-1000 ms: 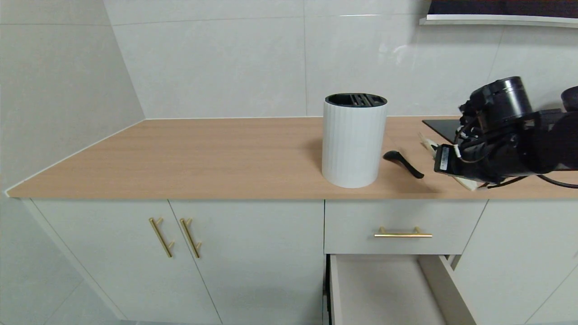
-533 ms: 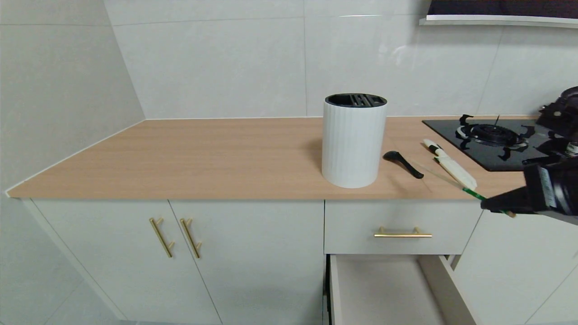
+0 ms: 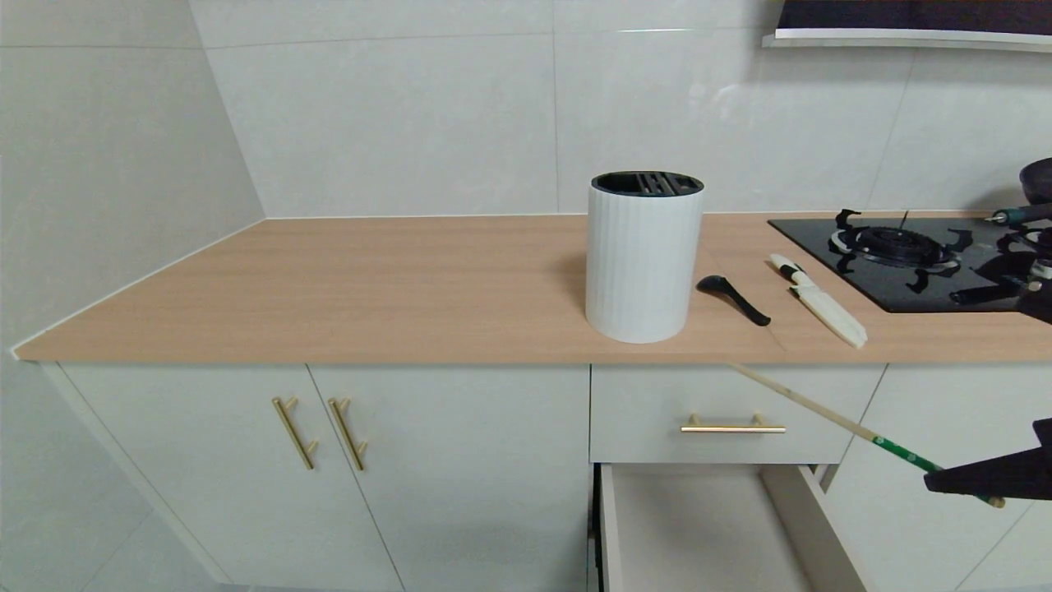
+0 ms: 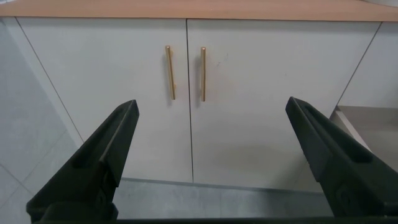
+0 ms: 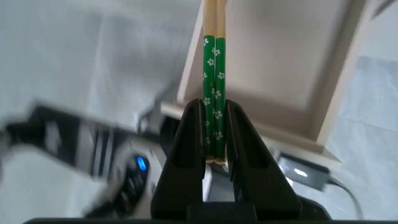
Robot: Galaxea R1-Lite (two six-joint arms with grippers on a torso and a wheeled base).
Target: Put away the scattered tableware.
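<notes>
Wooden bench [image 3: 329, 288] held a white holder [image 3: 645, 255]; at its 5 o'clock the right claw [image 5: 214, 109] pinched green-ended chopsticks [image 3: 822, 413], the carrying step. Next, probably, lowering them into the open drawer [image 3: 699, 526]. Left claw [image 4: 211, 106] gaped empty.

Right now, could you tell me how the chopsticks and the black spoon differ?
The chopsticks are clamped in the right gripper, in the air in front of the cabinets; the black spoon lies free on the countertop beside the white holder. The chopsticks are long, straight, pale wood with green flowered ends; the spoon is shorter and all black. Both are slim utensils not yet put away.
</notes>
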